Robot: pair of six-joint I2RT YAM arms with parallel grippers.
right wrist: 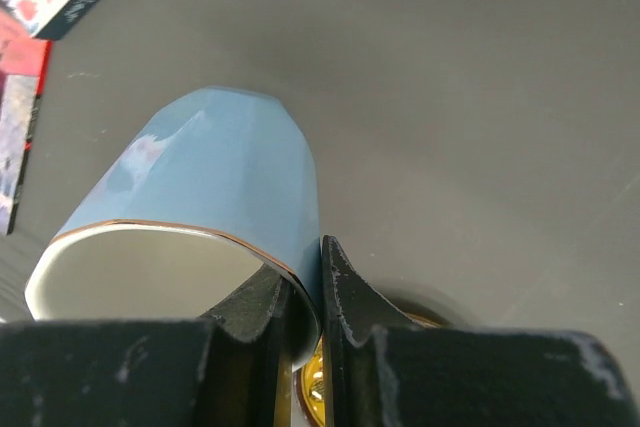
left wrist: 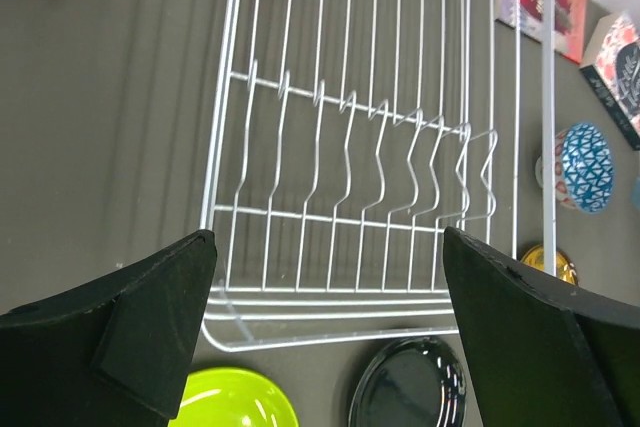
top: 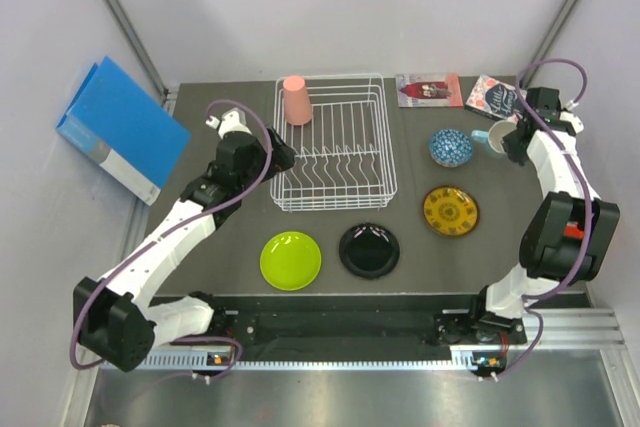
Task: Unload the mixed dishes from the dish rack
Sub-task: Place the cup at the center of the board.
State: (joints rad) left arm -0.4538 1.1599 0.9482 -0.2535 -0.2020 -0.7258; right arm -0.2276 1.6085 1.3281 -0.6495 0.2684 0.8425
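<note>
A blue binder (top: 120, 132) leans well to the left of the dish rack (top: 335, 162). The left end effector (top: 284, 154) hangs at the rack's left rim, its fingers spread wide with nothing between them. A salmon cup (top: 297, 99) stands inside the rack, in its far-left corner.

On the desk (top: 430, 269), a lime-green plate (top: 290, 259) lies before the rack's near-left corner and a black plate (top: 369, 250) before its near-right corner. Two books (top: 428, 89) lie right of the rack's far edge.

A blue patterned bowl (top: 451, 147) sits right of the rack, with a yellow patterned plate (top: 450, 210) off the near-right corner. Farthest right of the rack is the light blue mug (right wrist: 210, 187) — the right end effector (right wrist: 305, 297) is clamped narrow on its rim, one finger inside, one outside.
</note>
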